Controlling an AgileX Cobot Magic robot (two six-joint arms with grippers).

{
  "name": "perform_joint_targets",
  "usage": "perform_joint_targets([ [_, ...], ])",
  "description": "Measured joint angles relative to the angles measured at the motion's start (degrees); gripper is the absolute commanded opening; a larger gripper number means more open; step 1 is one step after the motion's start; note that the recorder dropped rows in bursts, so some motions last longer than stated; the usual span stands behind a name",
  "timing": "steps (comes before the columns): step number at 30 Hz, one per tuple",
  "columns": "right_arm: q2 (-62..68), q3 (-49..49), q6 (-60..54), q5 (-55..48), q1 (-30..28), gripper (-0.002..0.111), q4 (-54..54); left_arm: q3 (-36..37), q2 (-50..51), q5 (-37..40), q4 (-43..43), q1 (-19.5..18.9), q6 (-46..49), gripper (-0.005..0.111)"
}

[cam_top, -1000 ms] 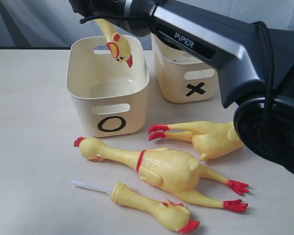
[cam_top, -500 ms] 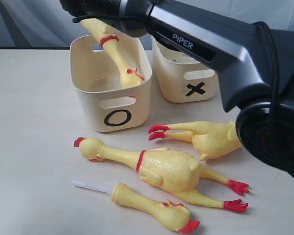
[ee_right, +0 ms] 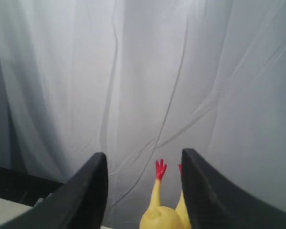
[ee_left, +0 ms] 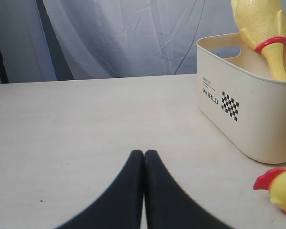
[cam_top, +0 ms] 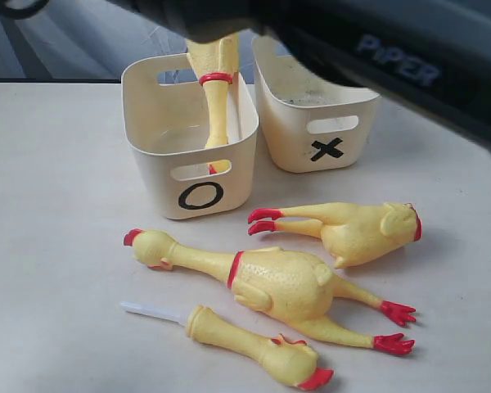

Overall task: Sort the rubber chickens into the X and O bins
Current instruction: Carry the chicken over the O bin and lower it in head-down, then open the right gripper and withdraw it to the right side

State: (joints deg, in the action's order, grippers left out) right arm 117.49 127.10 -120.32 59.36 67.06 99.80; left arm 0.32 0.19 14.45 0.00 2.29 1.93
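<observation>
One rubber chicken (cam_top: 215,106) stands head-down in the O bin (cam_top: 159,184), its body sticking out above the rim. My right gripper (ee_right: 144,152) is open above it, and the chicken's rear and red feet (ee_right: 164,212) show between the spread fingers without touching them. Three chickens lie on the table in front of the bins: a large one (cam_top: 278,282), a small one with a white tube (cam_top: 254,348) and a third (cam_top: 352,229) near the X bin (cam_top: 290,151). My left gripper (ee_left: 144,153) is shut on nothing, low over the table beside the O bin (ee_left: 238,124).
The right arm (cam_top: 376,49) crosses the top of the exterior view, dark and blurred, over both bins. A pale curtain hangs behind the table. The large chicken's red comb (ee_left: 267,177) lies close to the O bin's front corner.
The held chicken went from hanging tilted over the O bin to standing head-down inside it. The bin shifted slightly. The right arm rose, uncovering the third chicken's red collar.
</observation>
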Motion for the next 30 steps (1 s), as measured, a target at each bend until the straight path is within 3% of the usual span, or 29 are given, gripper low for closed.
perform_joint_targets([
  [10, -16.39, -2.30, -0.43, 0.32, 9.94, 0.046, 0.78, 0.00, 0.00, 0.00, 0.00, 0.00, 0.00, 0.000],
  [17, -28.23, -2.35, -0.43, -29.43, 10.01, 0.046, 0.48, 0.00, 0.00, 0.00, 0.00, 0.00, 0.00, 0.000],
  [20, -30.36, -2.22, -0.43, -46.04, 9.33, 0.046, -2.40, 0.00, 0.00, 0.00, 0.00, 0.00, 0.00, 0.000],
  [24, -30.87, -2.00, 0.49, -60.71, 9.18, 0.045, -4.35, 0.00, 0.00, 0.00, 0.00, 0.00, 0.00, 0.000],
  [27, -30.84, -3.57, 1.14, -68.22, 9.18, 0.039, -9.09, 0.00, 0.00, 0.00, 0.00, 0.00, 0.00, 0.000],
  [30, -30.84, -5.21, 4.25, -75.43, 9.18, 0.023, -19.92, 0.00, 0.00, 0.00, 0.00, 0.00, 0.00, 0.000],
])
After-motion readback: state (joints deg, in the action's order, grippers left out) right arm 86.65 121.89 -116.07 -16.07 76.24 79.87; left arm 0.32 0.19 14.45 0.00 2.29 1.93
